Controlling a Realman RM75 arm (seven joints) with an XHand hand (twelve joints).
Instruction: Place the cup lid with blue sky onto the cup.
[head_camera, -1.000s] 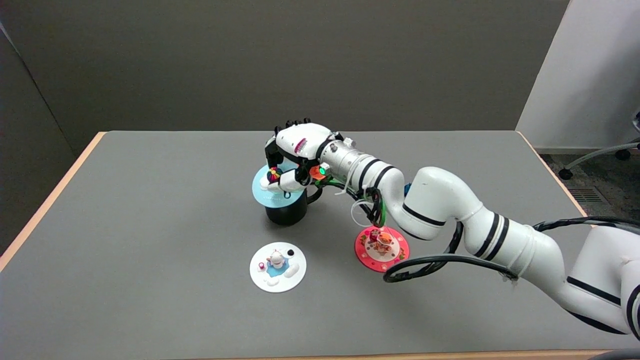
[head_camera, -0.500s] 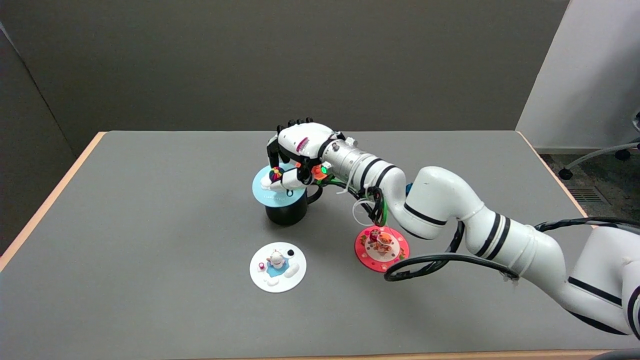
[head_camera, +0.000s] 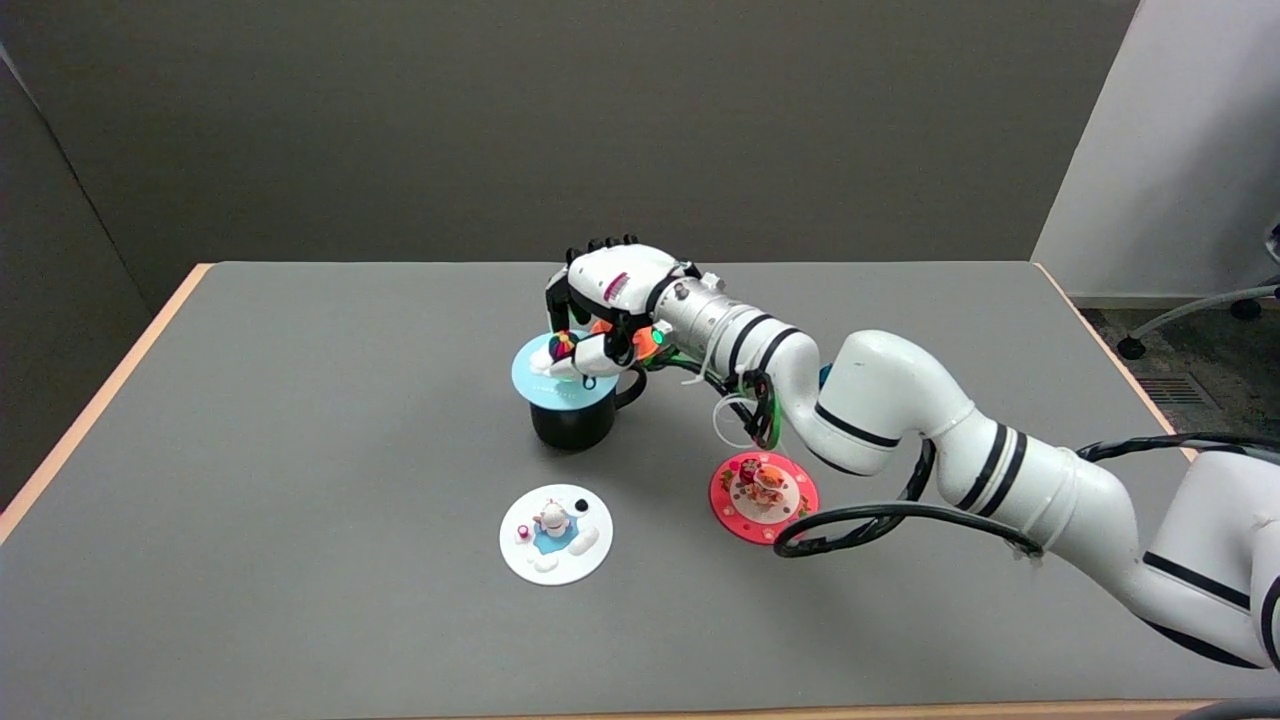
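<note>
Blue-sky lid (head_camera: 560, 385) sits on the black cup (head_camera: 572, 425).
Right hand (head_camera: 605, 300) fingers (head_camera: 590, 352) pinch the lid's small figure.

Count on the table (head_camera: 300, 450): three lids, namely one blue (head_camera: 550, 385), one white (head_camera: 555, 548), one red (head_camera: 763, 497). One black cup (head_camera: 572, 427).

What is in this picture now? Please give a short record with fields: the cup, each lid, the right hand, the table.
cup: black cup with a handle on its right side, upright on the table
blue sky lid: light blue lid lying on top of the cup
right hand: right hand over the lid, fingers around the small figure on it
white lid: white lid flat on the table, in front of the cup
red lid: red lid flat on the table, partly under the arm's cable
table: grey table with a wooden edge
</note>
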